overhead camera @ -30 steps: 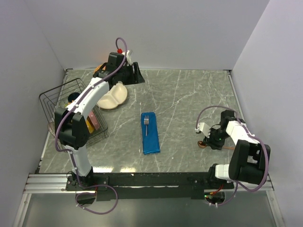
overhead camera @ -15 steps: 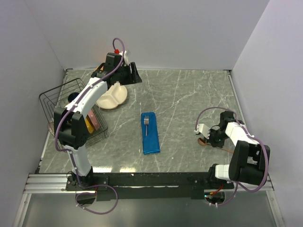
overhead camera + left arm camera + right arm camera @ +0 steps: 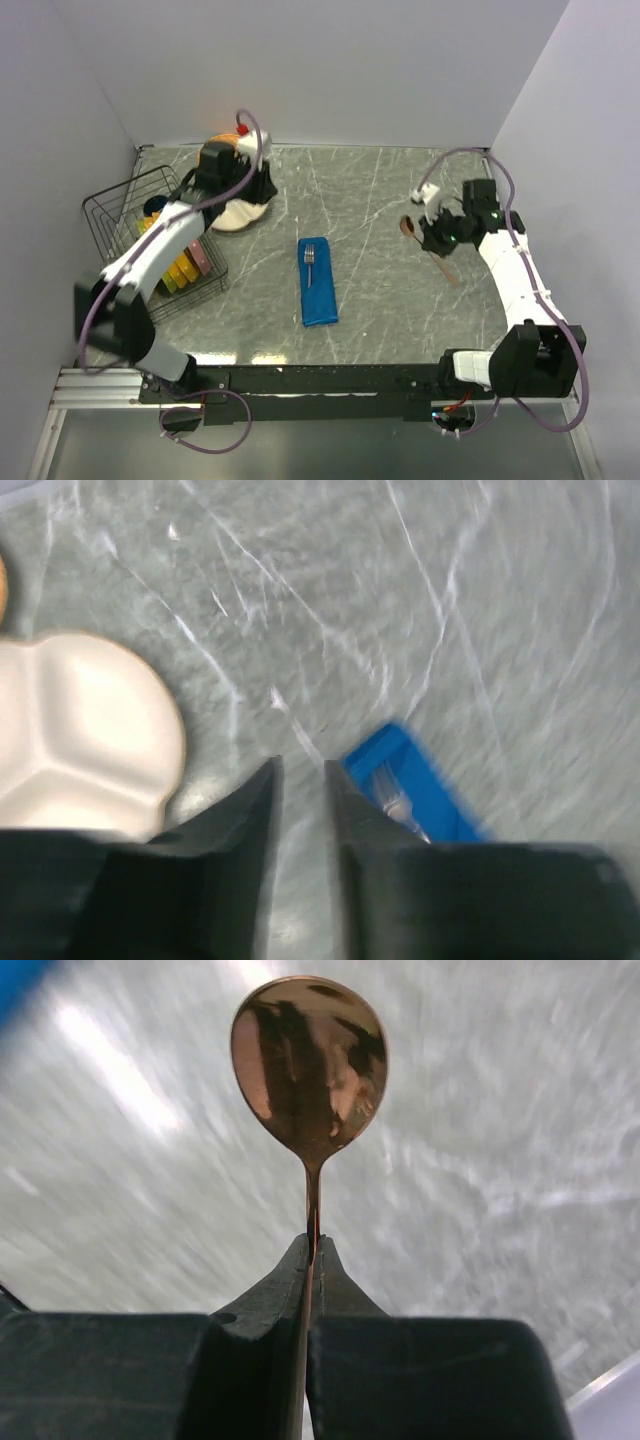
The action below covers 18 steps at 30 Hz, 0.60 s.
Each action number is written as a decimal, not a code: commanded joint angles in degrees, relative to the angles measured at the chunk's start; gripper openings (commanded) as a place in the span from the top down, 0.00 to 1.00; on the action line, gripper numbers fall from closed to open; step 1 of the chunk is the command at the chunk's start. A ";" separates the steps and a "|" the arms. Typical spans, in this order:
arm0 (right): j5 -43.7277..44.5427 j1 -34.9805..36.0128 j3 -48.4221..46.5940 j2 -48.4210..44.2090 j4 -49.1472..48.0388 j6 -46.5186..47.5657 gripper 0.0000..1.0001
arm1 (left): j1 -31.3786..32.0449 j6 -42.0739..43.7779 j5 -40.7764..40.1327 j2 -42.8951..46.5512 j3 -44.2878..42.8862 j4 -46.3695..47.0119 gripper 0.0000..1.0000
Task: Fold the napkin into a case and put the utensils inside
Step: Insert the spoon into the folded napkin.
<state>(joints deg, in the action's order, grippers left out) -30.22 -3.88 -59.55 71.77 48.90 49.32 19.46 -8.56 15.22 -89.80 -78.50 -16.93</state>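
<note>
Gry marble tbl (image 3: 395,285), pale walls (image 3: 380,70)

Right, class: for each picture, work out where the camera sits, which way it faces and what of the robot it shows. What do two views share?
Top external: high behind the bases, looking down on the table; both arms show.
Left wrist: on the left arm, looking past the left hand, fingers apart, at the white plate and folded napkin.
Right wrist: on the right arm, looking along the right hand, shut on the spoon.
Shared: top and left wrist both show white plate and napkin.
</note>
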 commanded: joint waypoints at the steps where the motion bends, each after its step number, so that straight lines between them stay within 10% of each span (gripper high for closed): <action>1: -1.42 7.91 -10.13 3.98 -4.96 -31.50 1.00 | 1.18 27.94 18.19 14.37 14.23 3.93 0.84; 3: 0.15 11.87 -14.18 7.05 -7.75 -38.13 1.00 | 6.88 38.99 20.19 20.24 20.97 -1.42 0.99; 11: 8.93 25.31 -19.73 15.07 -13.56 -63.36 1.00 | 32.19 47.49 9.14 32.06 44.20 11.03 0.99; 18: 21.07 34.11 -24.65 23.05 -17.52 -74.26 1.00 | 41.17 53.55 3.50 29.86 56.86 25.00 0.99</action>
<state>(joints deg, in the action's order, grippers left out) -17.43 27.70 -78.83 92.05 36.45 -14.15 56.84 38.76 22.44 -58.78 -25.41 -4.58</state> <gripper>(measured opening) 0.015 0.016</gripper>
